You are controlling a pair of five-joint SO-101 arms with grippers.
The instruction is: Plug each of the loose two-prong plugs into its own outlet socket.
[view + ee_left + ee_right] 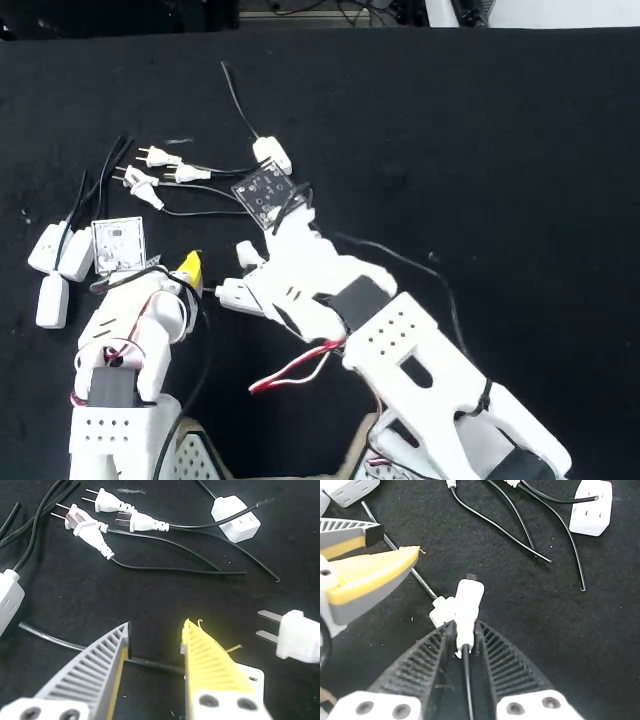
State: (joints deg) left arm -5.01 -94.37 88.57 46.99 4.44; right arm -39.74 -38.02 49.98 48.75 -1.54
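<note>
In the right wrist view the right gripper [465, 627] was closed on the held plug [469, 600], its cord running back between the fingers. A socket block [590, 507] lay well ahead of it and off to one side. The left gripper [397, 542] stood close beside the plug, jaws apart.

In the left wrist view the left gripper was open and held nothing. A black cord [155, 665] crossed the gap low between its fingers. The held plug sat just beside its yellow finger, with both prongs pointing toward that gripper. The loose plugs [107, 501] and the socket block lay ahead, well apart from it.

In the high view a cluster of sockets [75, 255] lay just off the outer side of the left gripper, on the black table [500, 150]. The right gripper was on its other side, near.

The step looked like carrying the held plug to a socket. The firm grip ought to be kept so the plug could not twist. The prongs should be squared to the slots before any push — a skewed entry would likely jam or shove the socket away. A light socket would probably slide, so the free left gripper could brace it from behind. That gripper should also clear the cord first, or it might drag other parts along.
</note>
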